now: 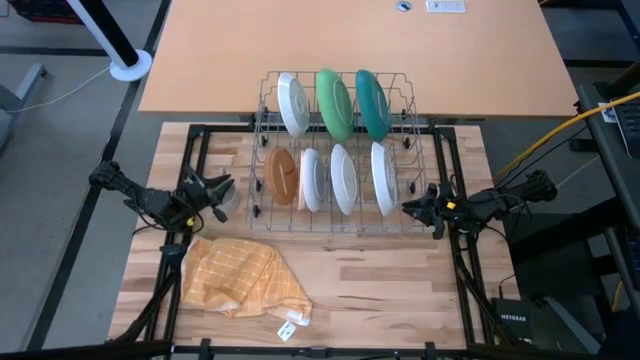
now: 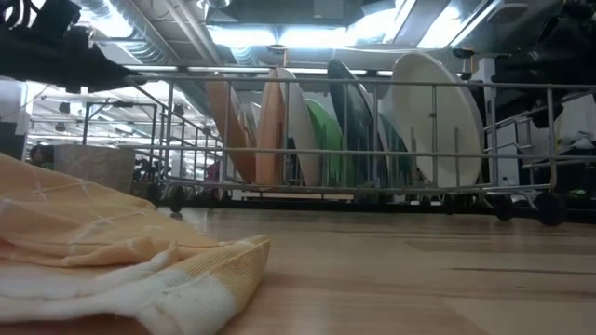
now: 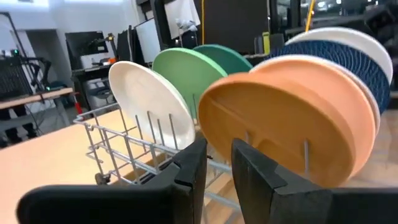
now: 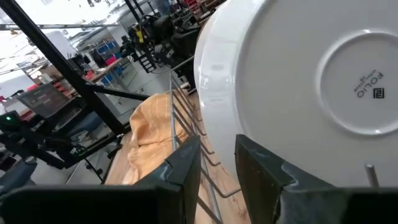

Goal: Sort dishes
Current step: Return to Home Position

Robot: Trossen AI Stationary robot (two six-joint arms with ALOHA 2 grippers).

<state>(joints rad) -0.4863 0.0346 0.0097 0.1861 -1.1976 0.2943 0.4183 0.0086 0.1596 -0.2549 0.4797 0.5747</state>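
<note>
The left pincer (image 1: 222,188) hangs just beside the left end of the rack (image 1: 262,140). Its jaws are set narrow and hold nothing, and its wrist view looks between them at the brown plate (image 3: 280,124). The right pincer (image 1: 408,207) hangs just beside the right end of the rack, also narrow and empty, facing the underside of the white plate (image 4: 311,87) at that end. All the plates we can see stand on edge in the rack. In the far row are a white plate (image 1: 292,104), a green plate (image 1: 333,102) and a teal plate (image 1: 372,104). The near row holds five, from the brown plate on the left to the white plate on the right. The low view shows a small grey mug (image 2: 93,167) on the table to the left of the rack, so we judge it to be close to the left pincer. A checked cloth (image 1: 240,278) lies crumpled on the table (image 1: 380,290), near and to the left. We judge the sorting all but finished, with both arms due to withdraw. The hazards are as follows. A sideways swing towards the rack could strike an end plate and tip the row. A finger could snag a rack wire and drag the rack. A low sweep by the left arm could topple the mug or catch the cloth. Lift each arm clear before turning it.
</note>
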